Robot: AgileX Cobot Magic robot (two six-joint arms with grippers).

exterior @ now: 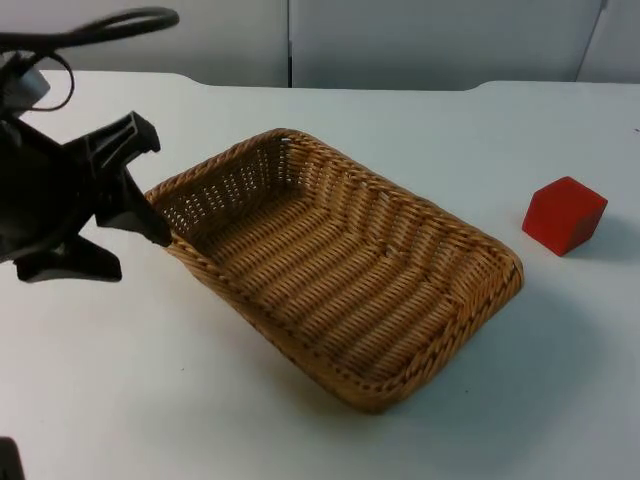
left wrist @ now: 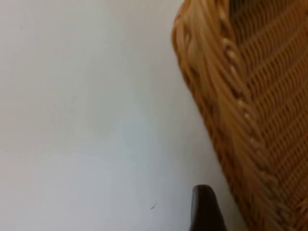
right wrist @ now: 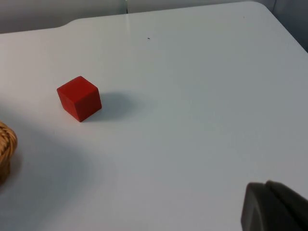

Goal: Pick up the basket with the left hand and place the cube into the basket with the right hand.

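The wicker basket [exterior: 340,270] rests tilted on the white surface [exterior: 150,400], its interior bare. The left end effector [exterior: 160,215] is part open at the basket's left rim. The red cube [exterior: 564,214] sits on the surface, well apart to the basket's right.

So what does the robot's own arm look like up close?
The left arm is matte black with angular, blocky links, and its left end effector ends in flat, tapered black fingers. The right end effector's rounded dark fingertip also looks black. I see no markings.
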